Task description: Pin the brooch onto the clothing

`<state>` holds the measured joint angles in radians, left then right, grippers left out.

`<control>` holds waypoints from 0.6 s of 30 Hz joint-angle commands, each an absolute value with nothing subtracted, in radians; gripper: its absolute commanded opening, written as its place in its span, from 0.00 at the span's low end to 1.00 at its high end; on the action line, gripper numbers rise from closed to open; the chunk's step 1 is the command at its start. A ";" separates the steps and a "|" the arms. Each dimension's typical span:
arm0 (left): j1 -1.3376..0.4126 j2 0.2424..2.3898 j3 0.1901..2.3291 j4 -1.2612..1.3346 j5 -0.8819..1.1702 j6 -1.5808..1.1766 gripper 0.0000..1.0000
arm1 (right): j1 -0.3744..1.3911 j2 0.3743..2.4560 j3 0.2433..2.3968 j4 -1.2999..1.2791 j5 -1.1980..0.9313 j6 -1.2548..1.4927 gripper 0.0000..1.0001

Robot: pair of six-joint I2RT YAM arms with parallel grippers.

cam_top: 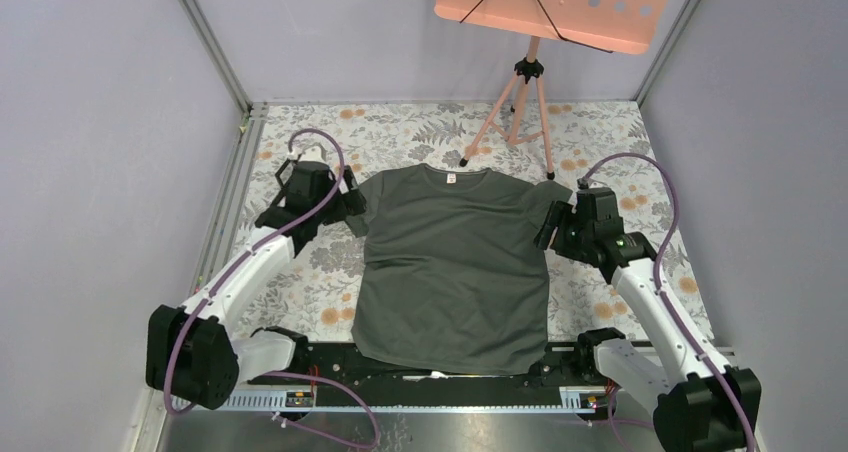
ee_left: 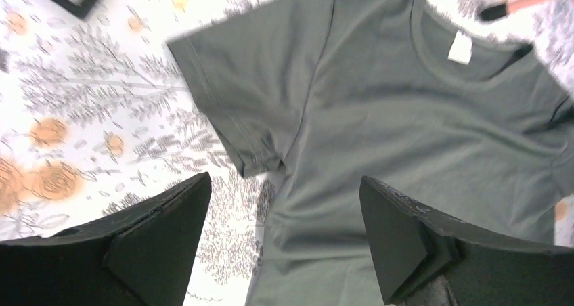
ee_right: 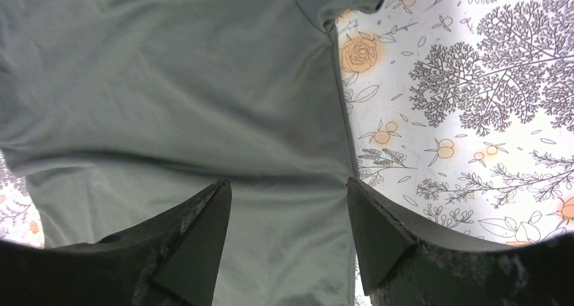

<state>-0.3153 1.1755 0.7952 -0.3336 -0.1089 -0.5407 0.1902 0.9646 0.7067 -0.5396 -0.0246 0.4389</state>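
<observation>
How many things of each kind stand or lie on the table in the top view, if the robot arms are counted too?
T-shirt: 1
Pink tripod stand: 1
Robot arms: 2 (left arm, right arm)
Total: 4

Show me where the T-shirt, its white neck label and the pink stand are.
T-shirt [cam_top: 455, 262], top view, middle of the chest.
white neck label [ee_left: 461, 47], left wrist view, centre of the label.
pink stand [cam_top: 580, 17], top view, its perforated flat panel.

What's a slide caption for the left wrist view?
Open left claw hovers over the shirt on a floral table.
</observation>
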 commanded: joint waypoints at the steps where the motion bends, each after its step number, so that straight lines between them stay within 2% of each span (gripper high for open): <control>1: -0.249 1.159 0.928 -0.368 -0.094 -0.520 0.88 | 0.188 0.893 0.750 -0.524 -0.059 0.397 0.71; 8: -0.170 1.350 1.124 -0.459 -0.291 -0.479 0.86 | 0.187 0.777 0.753 -0.525 -0.113 0.383 0.75; 14: -0.095 1.570 1.263 -0.474 -0.336 -0.459 0.77 | 0.188 0.668 0.764 -0.572 -0.127 0.366 0.76; 18: -0.087 1.695 1.354 -0.510 -0.386 -0.438 0.75 | 0.188 0.615 0.753 -0.574 -0.163 0.379 0.77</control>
